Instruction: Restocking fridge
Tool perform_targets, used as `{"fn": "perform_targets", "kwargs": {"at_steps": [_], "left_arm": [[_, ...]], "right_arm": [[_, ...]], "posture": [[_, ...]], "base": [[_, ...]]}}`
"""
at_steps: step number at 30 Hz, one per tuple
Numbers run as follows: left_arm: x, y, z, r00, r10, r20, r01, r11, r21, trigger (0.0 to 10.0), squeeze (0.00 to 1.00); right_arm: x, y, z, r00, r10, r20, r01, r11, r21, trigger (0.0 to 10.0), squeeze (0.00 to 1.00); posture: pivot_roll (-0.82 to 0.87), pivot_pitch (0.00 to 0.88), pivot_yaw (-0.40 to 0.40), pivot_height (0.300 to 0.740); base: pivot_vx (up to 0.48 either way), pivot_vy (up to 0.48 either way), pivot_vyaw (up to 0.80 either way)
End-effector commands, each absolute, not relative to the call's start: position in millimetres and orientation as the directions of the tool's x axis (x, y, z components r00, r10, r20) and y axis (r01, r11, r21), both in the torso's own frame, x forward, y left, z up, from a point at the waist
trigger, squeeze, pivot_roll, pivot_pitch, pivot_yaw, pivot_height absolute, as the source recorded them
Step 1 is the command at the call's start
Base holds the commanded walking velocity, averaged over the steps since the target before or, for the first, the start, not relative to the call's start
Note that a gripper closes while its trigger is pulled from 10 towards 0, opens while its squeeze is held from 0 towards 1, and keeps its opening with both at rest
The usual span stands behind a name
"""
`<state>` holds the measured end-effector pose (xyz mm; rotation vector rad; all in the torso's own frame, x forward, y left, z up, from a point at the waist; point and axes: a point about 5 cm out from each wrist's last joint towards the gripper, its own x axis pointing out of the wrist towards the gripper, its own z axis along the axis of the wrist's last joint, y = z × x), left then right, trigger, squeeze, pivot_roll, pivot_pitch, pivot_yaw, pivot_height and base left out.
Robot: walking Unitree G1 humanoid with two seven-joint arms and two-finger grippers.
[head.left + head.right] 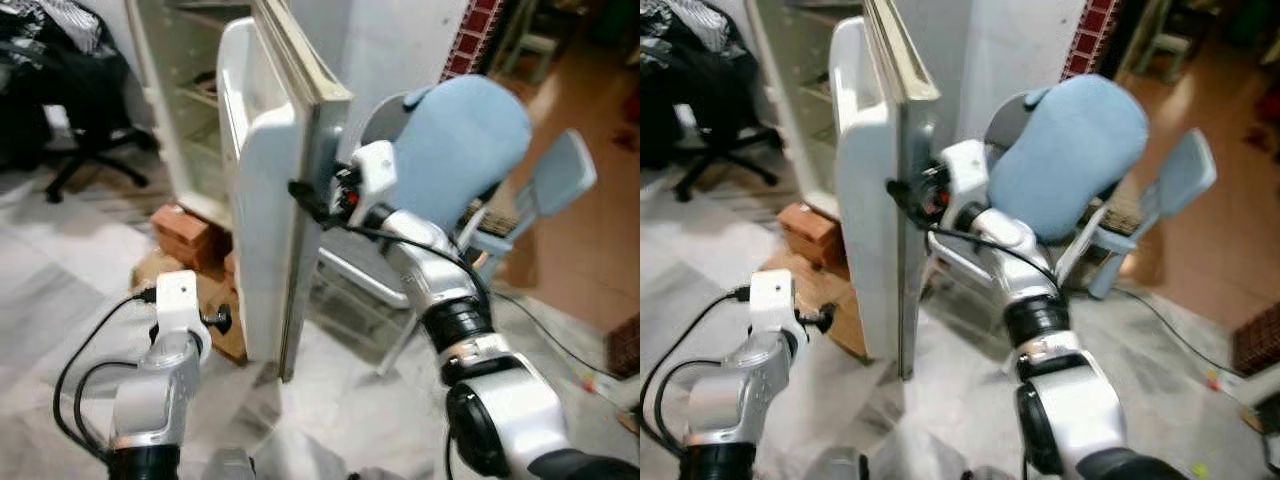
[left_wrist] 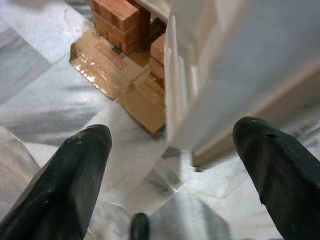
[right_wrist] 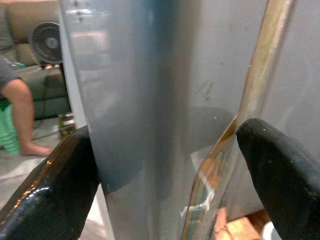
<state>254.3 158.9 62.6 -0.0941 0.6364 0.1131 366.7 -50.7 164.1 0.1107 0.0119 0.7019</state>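
From the head, the fridge door (image 1: 265, 190) stands open, edge toward the robot, and the right gripper (image 1: 310, 200) is at that edge. The left gripper (image 2: 170, 175) hangs low with fingers apart above the marble floor (image 2: 45, 100), near the bricks (image 2: 120, 20). In the right wrist view, the fingers (image 3: 280, 175) are spread around the door edge.

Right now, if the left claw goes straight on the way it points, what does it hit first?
Probably the fridge door's lower corner, lying between the open left claw's fingers; the marble floor lies beyond. Depth is unclear.
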Motion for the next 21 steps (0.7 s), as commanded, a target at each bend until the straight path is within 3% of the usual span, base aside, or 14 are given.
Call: {"fn": "perform_targets", "kwargs": {"at_steps": [1,3,4,7,9,11,17,19,20,21], "left_arm": [[254,160,66,0.801,0.095,-0.591,-0.142,0.989,-0.034,10.0,0.00],[253,159,64,0.792,0.087,-0.604,-0.140,0.989,-0.042,10.0,0.00],[253,159,62,0.788,0.085,-0.610,-0.145,0.988,-0.049,10.0,0.00],[253,159,60,0.783,0.086,-0.616,-0.154,0.986,-0.059,10.0,0.00],[254,159,61,0.784,0.086,-0.614,-0.155,0.986,-0.060,10.0,0.00],[255,158,61,0.789,0.083,-0.609,-0.149,0.987,-0.058,10.0,0.00],[257,156,63,0.794,0.071,-0.604,-0.136,0.989,-0.063,10.0,0.00],[258,155,63,0.798,0.062,-0.600,-0.127,0.990,-0.066,10.0,0.00],[258,155,63,0.798,0.062,-0.600,-0.127,0.990,-0.066,10.0,0.00],[260,155,64,0.805,0.061,-0.591,-0.115,0.992,-0.054,10.0,0.00]], "right_arm": [[373,-52,183,0.776,0.625,0.090,-0.631,0.764,0.136,10.0,0.00],[366,-40,190,0.708,0.694,0.133,-0.704,0.679,0.209,10.0,0.00],[355,-32,198,0.604,0.775,0.185,-0.788,0.546,0.284,10.0,0.00],[331,-24,206,0.405,0.883,0.237,-0.895,0.328,0.303,10.0,0.00],[315,-26,204,0.284,0.930,0.232,-0.933,0.212,0.292,10.0,0.00],[306,-33,195,0.221,0.957,0.190,-0.945,0.162,0.285,10.0,0.00],[283,-78,168,0.103,0.994,0.039,-0.951,0.087,0.298,10.0,0.00],[294,-99,146,0.207,0.972,-0.114,-0.937,0.231,0.261,10.0,0.00],[294,-99,146,0.207,0.972,-0.114,-0.937,0.231,0.261,10.0,0.00],[309,-115,132,0.342,0.912,-0.225,-0.898,0.388,0.209,10.0,0.00]], "posture": [[0.13,0.000,-0.100,0.740],[0.13,0.000,-0.103,0.740],[0.13,0.000,-0.104,0.740],[0.12,0.000,-0.104,0.740],[0.12,0.000,-0.104,0.740],[0.12,0.000,-0.105,0.740],[0.11,0.000,-0.101,0.740],[0.11,0.000,-0.099,0.740],[0.11,0.000,-0.099,0.740],[0.10,0.000,-0.097,0.740]], "base": [[0.000,0.000,0.00],[0.000,0.000,0.00],[0.000,0.000,0.00],[0.000,0.000,0.00],[0.000,0.000,0.00],[0.000,0.000,0.00],[0.000,0.000,0.00],[0.000,0.000,0.00],[0.000,0.000,0.00],[0.000,0.000,0.00]]}}
